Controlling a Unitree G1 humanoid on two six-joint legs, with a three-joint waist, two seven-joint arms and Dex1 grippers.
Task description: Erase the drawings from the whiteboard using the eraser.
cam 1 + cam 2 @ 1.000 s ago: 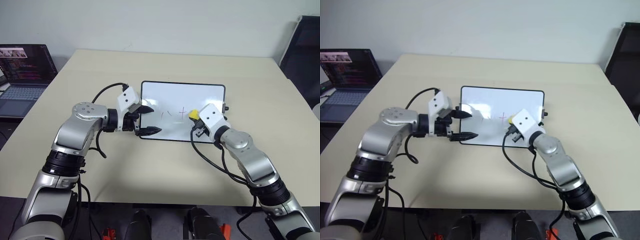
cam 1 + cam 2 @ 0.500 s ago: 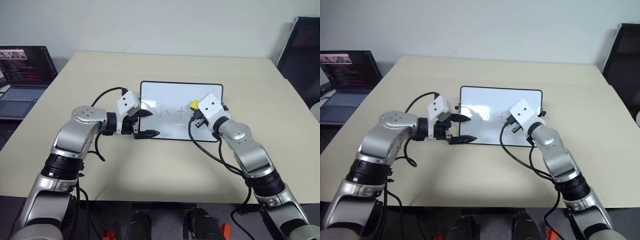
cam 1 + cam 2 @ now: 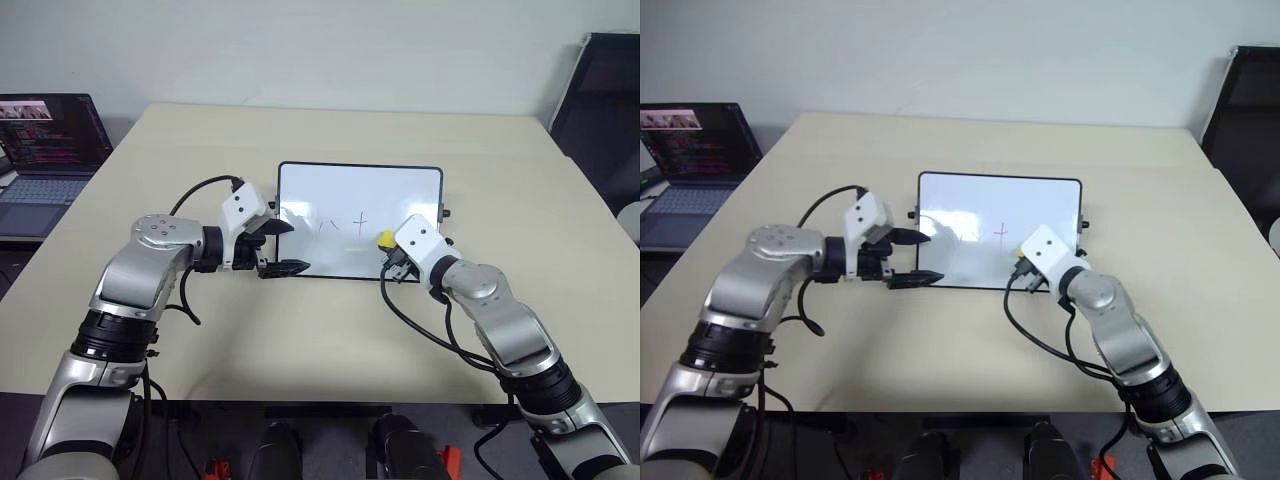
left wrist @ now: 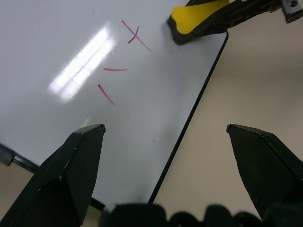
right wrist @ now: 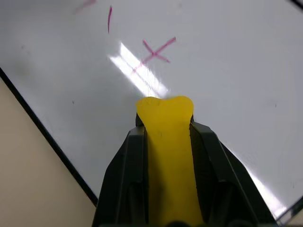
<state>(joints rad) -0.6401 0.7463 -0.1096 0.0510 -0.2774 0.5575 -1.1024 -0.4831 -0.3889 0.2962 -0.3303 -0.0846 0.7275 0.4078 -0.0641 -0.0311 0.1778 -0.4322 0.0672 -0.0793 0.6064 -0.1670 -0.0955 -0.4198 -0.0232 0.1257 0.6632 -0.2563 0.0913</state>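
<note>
Yellow eraser [image 5: 165,156] is clamped tight between the closed jaws of the right gripper [image 3: 392,253], its tip set on the whiteboard [image 3: 400,190] near the front edge, just right of the plus. Left gripper [image 3: 284,247] is held wide open and empty at the board's left edge. Whiteboard lies mid-desk [image 3: 300,330]. Red drawings [image 4: 124,52] are seen clearly from the wrists; from the head only faint strokes are made out. Since half a second ago, the eraser has been brought nearer the front edge; strokes unchanged.
</note>
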